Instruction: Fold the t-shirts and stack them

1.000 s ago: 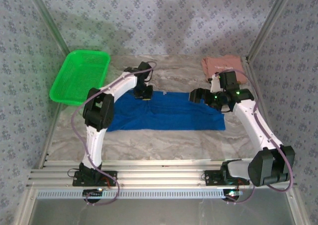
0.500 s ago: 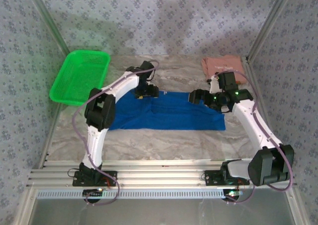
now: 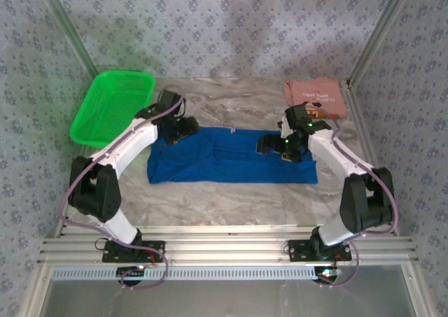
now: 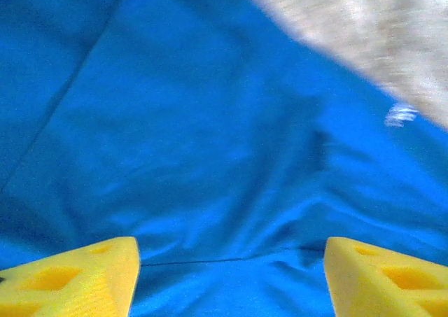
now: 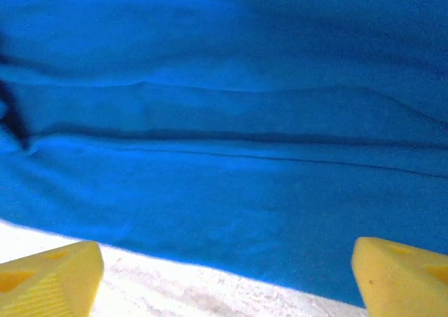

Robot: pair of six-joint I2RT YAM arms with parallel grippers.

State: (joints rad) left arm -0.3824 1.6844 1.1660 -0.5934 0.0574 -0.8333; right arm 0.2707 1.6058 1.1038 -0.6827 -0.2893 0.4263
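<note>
Now the blue shirt lies as a long band on the table, the pink shirt folded in the far right corner. The left claw and the right claw both gape wide over blue cloth, holding nothing. We judge a grasp comes next: pinch every layer at matching spots, so the fold stays square. Whether they touch cloth, or how many layers lie below, we cannot tell.
</note>
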